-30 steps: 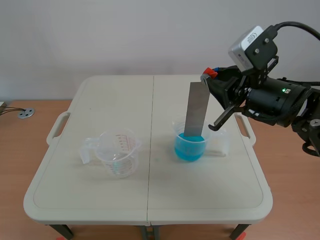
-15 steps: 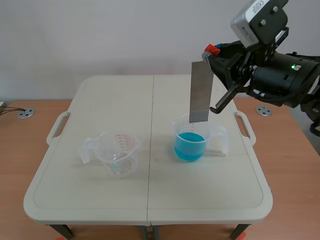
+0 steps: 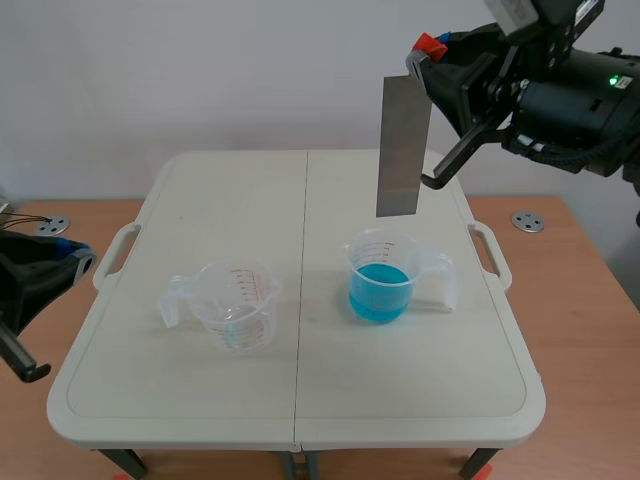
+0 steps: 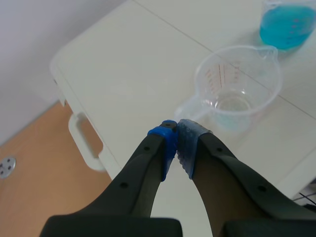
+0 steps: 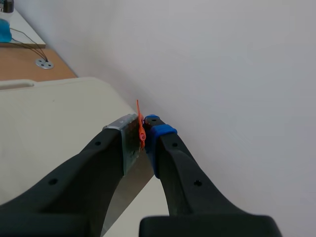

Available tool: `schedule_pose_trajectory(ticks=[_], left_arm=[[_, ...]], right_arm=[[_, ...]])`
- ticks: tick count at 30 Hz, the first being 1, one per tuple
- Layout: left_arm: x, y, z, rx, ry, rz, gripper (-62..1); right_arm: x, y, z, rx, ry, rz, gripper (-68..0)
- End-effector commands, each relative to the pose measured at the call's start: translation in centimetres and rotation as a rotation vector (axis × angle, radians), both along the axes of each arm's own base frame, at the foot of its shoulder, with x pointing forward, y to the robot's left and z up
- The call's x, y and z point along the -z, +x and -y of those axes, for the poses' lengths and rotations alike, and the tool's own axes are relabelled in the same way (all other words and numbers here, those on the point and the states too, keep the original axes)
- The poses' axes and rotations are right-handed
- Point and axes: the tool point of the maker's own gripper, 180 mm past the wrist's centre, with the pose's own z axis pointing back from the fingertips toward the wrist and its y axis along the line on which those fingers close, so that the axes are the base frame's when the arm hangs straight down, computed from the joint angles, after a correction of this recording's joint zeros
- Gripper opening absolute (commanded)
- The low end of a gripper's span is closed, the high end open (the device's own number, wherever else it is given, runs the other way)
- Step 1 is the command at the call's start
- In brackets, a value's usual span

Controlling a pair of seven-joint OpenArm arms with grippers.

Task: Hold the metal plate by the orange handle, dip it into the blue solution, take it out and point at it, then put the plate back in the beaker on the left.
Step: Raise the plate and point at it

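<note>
Metal plate (image 3: 403,146) between fingers (image 5: 170,158) of right end effector (image 5: 142,129); left end effector (image 4: 177,136) closed, clear only at wrist.

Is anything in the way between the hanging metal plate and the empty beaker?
Nothing visible. The metal plate hangs in the right gripper above the blue solution; only bare table lies between it and the empty beaker.

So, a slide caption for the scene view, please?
Right gripper holds metal plate above the blue-solution beaker; left gripper shut beside the table.
</note>
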Motion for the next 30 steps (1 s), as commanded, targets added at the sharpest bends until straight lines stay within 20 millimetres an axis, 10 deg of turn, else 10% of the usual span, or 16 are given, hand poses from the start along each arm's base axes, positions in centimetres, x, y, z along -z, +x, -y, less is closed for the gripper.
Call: schedule_pose_trajectory(ticks=[1, 10, 30], left_arm=[[-1.1, 1.0, 0.9, 0.019, -0.015, 0.034, -59.5], [-3.0, 4.3, 7.0, 0.151, -0.027, 0.087, -59.5], [-0.9, 8.4, 15.5, 0.269, 0.021, 0.101, -59.5]], right_arm=[[-1.9, -0.2, 0.1, -0.008, 0.015, 0.049, -66.2], [-3.8, -0.8, -0.2, -0.011, 0.023, 0.087, -66.2], [-4.6, -1.0, -0.3, -0.012, 0.059, 0.079, -66.2]])
